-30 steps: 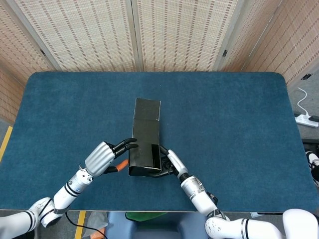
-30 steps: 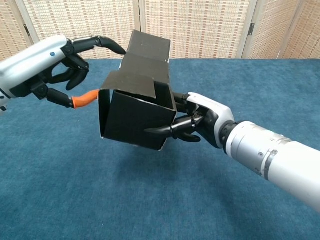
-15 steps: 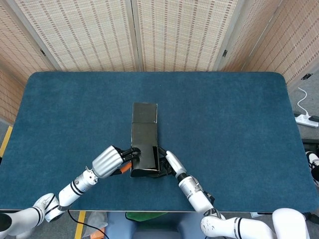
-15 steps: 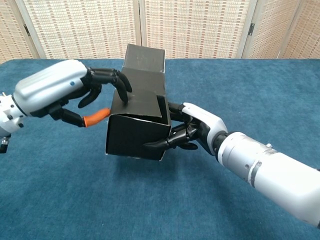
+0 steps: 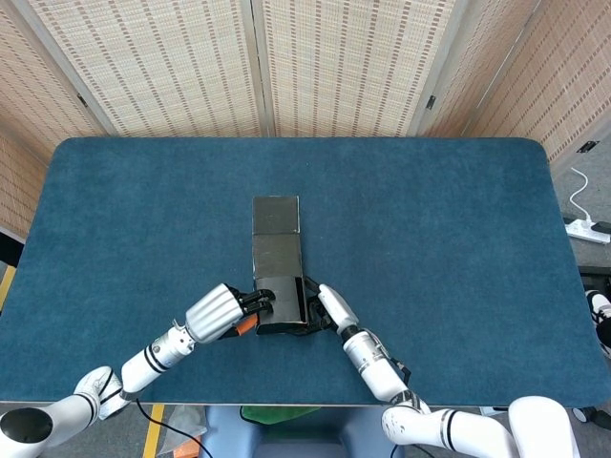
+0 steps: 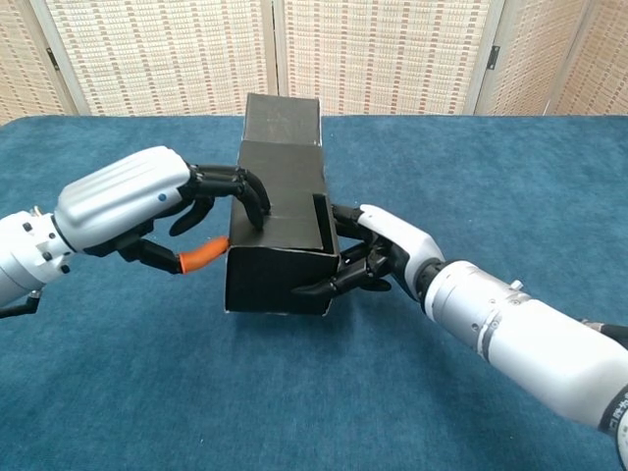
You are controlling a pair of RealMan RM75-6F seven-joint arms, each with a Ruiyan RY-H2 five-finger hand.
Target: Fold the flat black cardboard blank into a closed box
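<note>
The black cardboard box point(image 5: 276, 250) point(image 6: 281, 186) is a long, partly folded tube held just above the blue table point(image 5: 439, 229), its near end facing me. My left hand point(image 5: 218, 310) point(image 6: 137, 201) sits at the box's near left corner. Its fingers point(image 6: 245, 191) press down on the top flap and its orange-tipped thumb point(image 6: 201, 257) lies against the left wall. My right hand point(image 5: 329, 305) point(image 6: 388, 250) grips the near right edge, with fingers curled around the side flap. The near end face looks covered by a dark panel.
Blue cloth covers the whole table point(image 6: 118, 392). Woven screens point(image 5: 315, 67) stand behind the far edge. A white power strip point(image 5: 587, 229) lies on the floor off the right side.
The box came down from a raised, tilted pose to be level just above the table. My left hand came down and set its fingers on the top flap. The right hand kept its grip.
</note>
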